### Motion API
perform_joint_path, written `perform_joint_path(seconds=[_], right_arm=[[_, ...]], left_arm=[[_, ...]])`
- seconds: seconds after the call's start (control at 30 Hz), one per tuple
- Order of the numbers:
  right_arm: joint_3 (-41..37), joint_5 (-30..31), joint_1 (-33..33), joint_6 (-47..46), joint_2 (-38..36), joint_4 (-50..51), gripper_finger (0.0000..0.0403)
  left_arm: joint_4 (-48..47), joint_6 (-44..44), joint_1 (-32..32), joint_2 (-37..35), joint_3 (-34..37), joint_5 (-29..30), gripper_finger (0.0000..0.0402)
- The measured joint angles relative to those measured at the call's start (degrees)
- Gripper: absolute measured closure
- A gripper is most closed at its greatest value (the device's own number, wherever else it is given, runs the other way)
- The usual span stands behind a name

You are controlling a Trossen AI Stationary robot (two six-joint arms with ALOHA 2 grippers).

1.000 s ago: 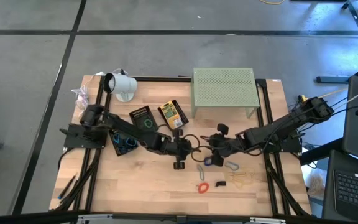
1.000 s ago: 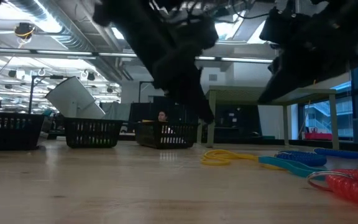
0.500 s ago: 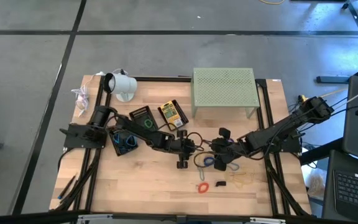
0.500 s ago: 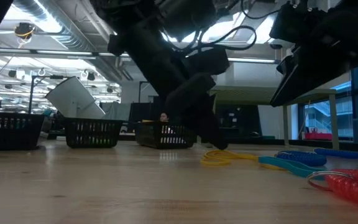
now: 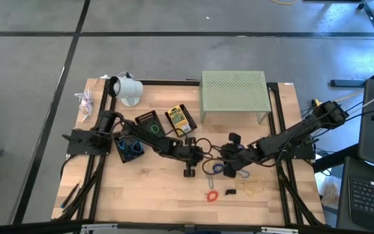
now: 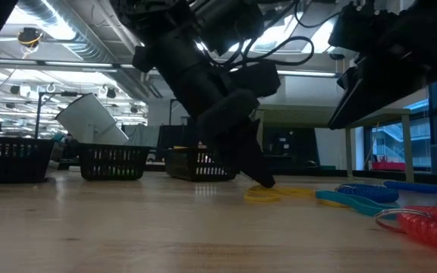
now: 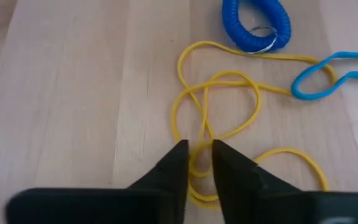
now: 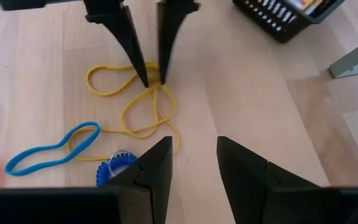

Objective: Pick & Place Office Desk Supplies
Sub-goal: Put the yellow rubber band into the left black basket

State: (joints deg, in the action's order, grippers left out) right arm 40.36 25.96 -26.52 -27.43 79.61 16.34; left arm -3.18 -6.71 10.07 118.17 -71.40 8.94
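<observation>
A tangle of yellow rubber band loops [image 7: 219, 102] lies flat on the wooden table [image 5: 141, 188] near its middle. My left gripper [image 7: 197, 146] reaches in from the table's left, fingertips down on the wood, closing on the yellow strands; the low view shows its tip [image 6: 260, 180] at the band [image 6: 268, 195]. My right gripper [image 8: 191, 165] hovers open just to the right of it, holding nothing. A blue coil [image 7: 255, 25] and a blue rubber band [image 7: 316, 78] lie right beside the yellow loops. My left gripper is closing its two fingertips around strands of the yellow rubber band [image 7: 197, 167], where several loops cross. The fingers [image 8: 135, 56] slant down from the table's left side. The band stays slack and flat on the table, nothing lifted.
Three black baskets [image 5: 149, 123] stand left of centre, one with a yellow packet [image 5: 179, 118]. A pale green perforated stand [image 5: 234, 94] and a white cup [image 5: 125, 89] are at the far side. A red coil [image 5: 211, 195], a black clip [image 5: 230, 192] and tan bands [image 5: 252, 188] lie nearer the front.
My left gripper has gone down and toward the table's right until its tips reach the wood at the yellow band, and its fingers are now closing on the strands. The band lies where it was.
</observation>
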Motion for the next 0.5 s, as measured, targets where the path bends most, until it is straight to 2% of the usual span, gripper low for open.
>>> perform_joint_path(seconds=[0.17,0.5], right_arm=[[0.00,0.63,0.00,0.01,0.00,-0.02,0.0272],[0.00,0.63,0.00,0.06,0.00,-0.01,0.0272]], left_arm=[[0.00,1.32,0.00,0.00,0.00,-0.08,0.0396],[0.67,1.52,0.08,-0.73,0.01,-0.08,0.0399]])
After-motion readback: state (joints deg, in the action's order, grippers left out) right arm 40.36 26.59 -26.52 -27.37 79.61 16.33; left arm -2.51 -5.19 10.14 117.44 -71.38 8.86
